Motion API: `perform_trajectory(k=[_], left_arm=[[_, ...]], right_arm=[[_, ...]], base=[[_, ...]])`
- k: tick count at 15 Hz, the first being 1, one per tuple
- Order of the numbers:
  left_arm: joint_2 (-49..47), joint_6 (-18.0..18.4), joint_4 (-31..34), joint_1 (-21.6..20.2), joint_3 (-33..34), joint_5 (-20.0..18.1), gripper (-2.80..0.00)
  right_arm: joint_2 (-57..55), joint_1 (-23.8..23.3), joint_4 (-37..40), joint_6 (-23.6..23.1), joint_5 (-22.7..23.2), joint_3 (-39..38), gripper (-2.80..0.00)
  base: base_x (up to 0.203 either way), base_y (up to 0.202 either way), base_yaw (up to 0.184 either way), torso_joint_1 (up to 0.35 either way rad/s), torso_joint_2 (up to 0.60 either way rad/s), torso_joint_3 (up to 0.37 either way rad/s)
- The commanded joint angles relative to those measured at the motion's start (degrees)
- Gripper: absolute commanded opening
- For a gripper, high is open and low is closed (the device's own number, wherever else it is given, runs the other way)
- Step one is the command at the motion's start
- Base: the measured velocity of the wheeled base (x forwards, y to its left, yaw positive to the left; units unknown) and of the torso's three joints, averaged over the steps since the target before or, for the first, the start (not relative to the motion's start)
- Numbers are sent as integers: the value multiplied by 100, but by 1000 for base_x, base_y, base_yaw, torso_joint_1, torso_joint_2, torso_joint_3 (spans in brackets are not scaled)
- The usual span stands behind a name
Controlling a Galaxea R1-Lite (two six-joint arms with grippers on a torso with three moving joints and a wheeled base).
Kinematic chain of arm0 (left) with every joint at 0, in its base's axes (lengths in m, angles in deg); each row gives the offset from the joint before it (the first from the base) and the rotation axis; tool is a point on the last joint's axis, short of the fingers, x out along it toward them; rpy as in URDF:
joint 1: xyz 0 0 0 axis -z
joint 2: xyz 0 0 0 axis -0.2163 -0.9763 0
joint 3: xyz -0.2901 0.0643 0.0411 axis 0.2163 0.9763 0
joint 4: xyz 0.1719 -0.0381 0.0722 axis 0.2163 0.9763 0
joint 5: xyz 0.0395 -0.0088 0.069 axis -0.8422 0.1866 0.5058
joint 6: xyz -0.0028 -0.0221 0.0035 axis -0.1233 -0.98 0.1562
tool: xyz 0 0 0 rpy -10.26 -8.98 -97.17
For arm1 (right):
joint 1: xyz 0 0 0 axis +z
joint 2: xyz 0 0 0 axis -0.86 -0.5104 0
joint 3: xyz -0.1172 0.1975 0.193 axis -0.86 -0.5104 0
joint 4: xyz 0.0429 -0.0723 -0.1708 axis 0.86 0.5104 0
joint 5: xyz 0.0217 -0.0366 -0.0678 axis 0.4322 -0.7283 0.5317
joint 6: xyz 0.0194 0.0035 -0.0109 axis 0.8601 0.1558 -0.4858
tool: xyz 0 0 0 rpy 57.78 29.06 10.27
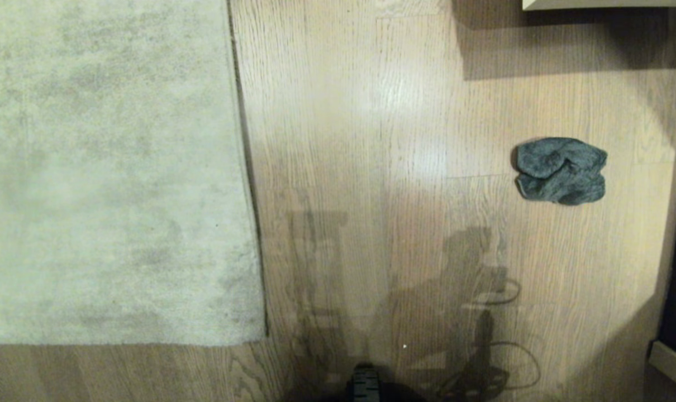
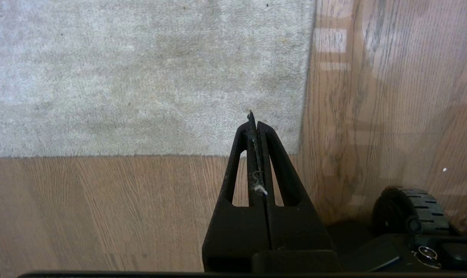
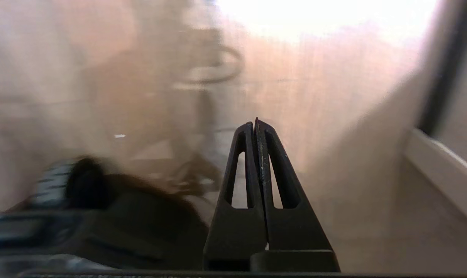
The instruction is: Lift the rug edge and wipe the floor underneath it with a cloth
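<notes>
The pale mottled rug (image 1: pixel 109 167) lies flat on the left of the head view, its right edge and near corner on the wood-grain floor (image 1: pixel 371 139). The dark grey-teal cloth (image 1: pixel 561 170) lies crumpled on the floor at the right, far from the rug. Neither arm shows in the head view. In the left wrist view my left gripper (image 2: pixel 254 122) is shut and empty, hanging over the rug's (image 2: pixel 148 73) near corner. My right gripper (image 3: pixel 254 124) is shut and empty above bare floor (image 3: pixel 326 96); the cloth is out of that view.
A pale furniture edge (image 1: pixel 600 4) casts a shadow at the top right. A dark post and light baseboard (image 1: pixel 673 363) stand at the right edge. The robot's base wheel (image 2: pixel 418 208) sits near the rug corner.
</notes>
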Motion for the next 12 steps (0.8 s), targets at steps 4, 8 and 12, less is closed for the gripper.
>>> perform_trajectory(k=[4, 8, 12], left_arm=[[-1, 0, -1, 0, 0, 2, -280], [-1, 0, -1, 0, 0, 2, -280], [-1, 0, -1, 0, 0, 2, -280]], right_arm=[[-14, 4, 356, -391, -635, -105, -280], [-14, 6, 374, -306, -635, -105, -280], [-14, -1, 373, 206, -662, -105, -280]], base=[[0, 0, 0, 0, 0, 0], [0, 0, 0, 0, 0, 0], [0, 0, 0, 0, 0, 0]])
